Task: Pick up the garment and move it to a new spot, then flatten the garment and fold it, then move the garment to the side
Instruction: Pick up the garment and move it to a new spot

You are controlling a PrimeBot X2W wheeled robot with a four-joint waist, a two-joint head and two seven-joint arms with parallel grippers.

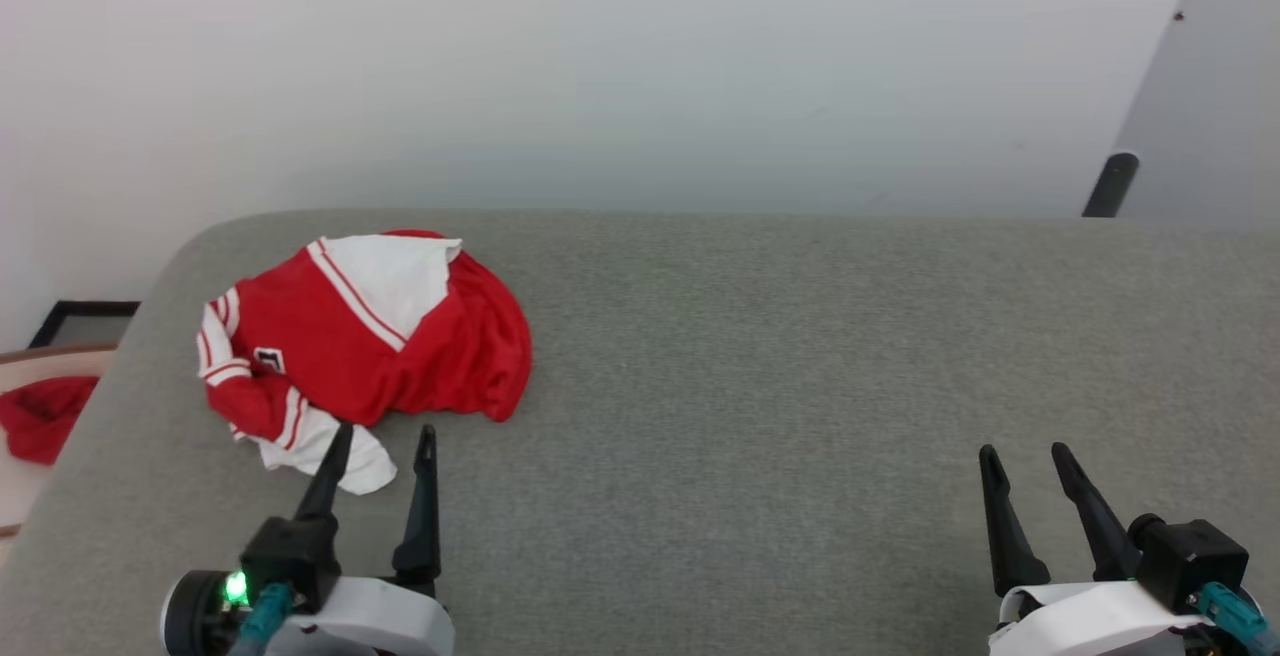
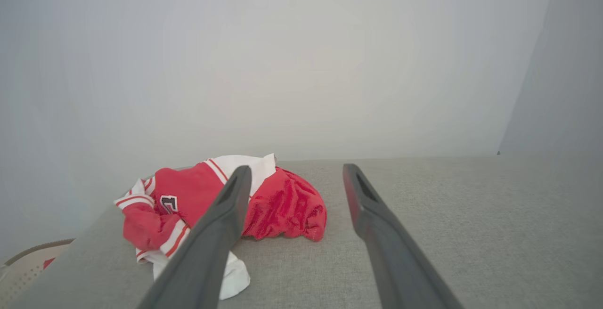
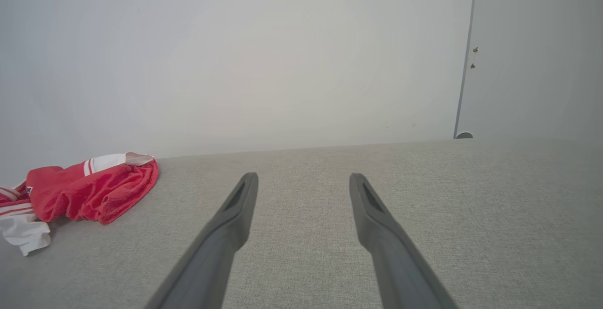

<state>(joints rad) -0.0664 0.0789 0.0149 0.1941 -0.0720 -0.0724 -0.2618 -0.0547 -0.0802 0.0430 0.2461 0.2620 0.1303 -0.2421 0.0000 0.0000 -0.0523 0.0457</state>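
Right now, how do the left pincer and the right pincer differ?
The left pincer is at the near edge of the garment; the right pincer is far from it, over bare grey surface. The left pincer points almost at the garment; the right pincer points well past its side. Both are open, empty.

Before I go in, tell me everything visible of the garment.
The garment is a red jersey with white parts, red-and-white stripe trim and a dark, white-outlined letter partly showing. The fabric looks thin and slightly shiny. It lies crumpled in a loose heap near the far left corner of the grey cloth-covered surface, a white part trailing toward the robot. The open left gripper is just before it, one fingertip overlapping that white part; contact is unclear.
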